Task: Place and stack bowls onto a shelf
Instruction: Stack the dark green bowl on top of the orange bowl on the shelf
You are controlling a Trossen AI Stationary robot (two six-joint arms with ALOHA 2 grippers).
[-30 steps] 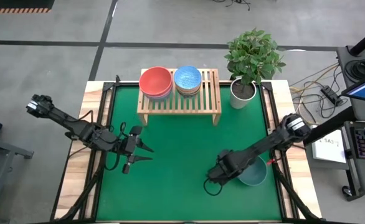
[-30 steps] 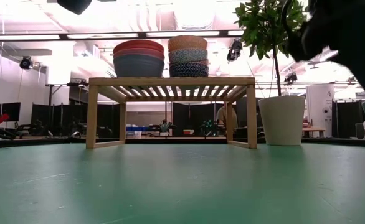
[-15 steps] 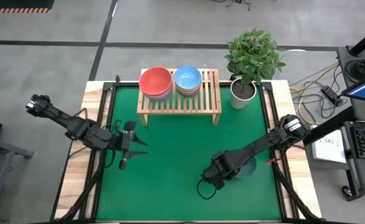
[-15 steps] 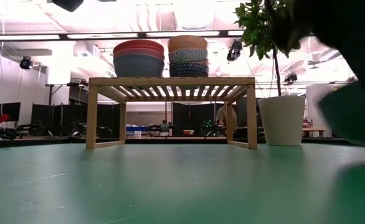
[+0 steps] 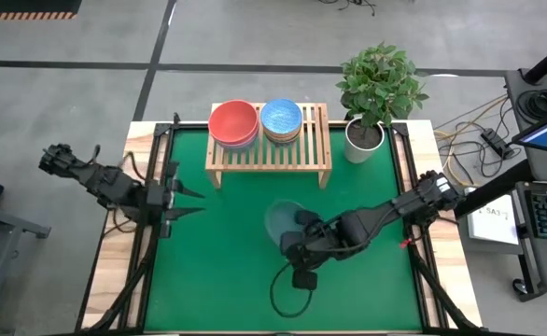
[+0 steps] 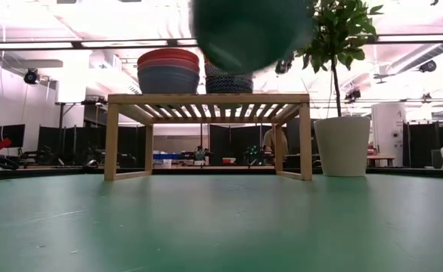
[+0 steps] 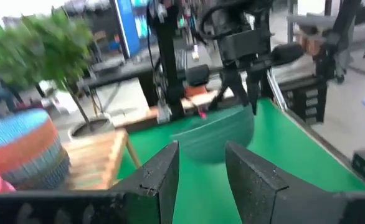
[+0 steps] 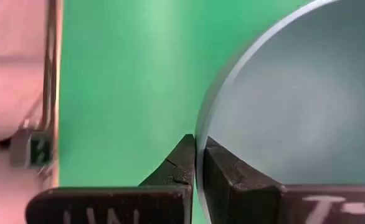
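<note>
The large dark teal bowl hangs over the middle of the green table; the low view shows it high above the mat. My right gripper is shut on it. The wooden shelf stands at the far edge. A stack with a red bowl on top rests on its slats, beside a stack topped by a blue patterned bowl. My left gripper waits open near the table's left edge, its fingers pointing at the teal bowl from a distance. My right gripper pinches the teal bowl's rim between its two fingers, one finger inside the bowl and one outside. In the left wrist view the fingers come down on the rim from above. The bowl hangs below them, clear of the table.
A white pot with a leafy plant stands at the far right corner, beside the shelf. The right arm reaches across the right half of the table. Open green mat lies in front of the shelf.
My right gripper has carried the teal bowl from the table's near right up off the mat and toward the left, to the middle of the table. My left gripper has drawn back toward the table's left and far edges.
</note>
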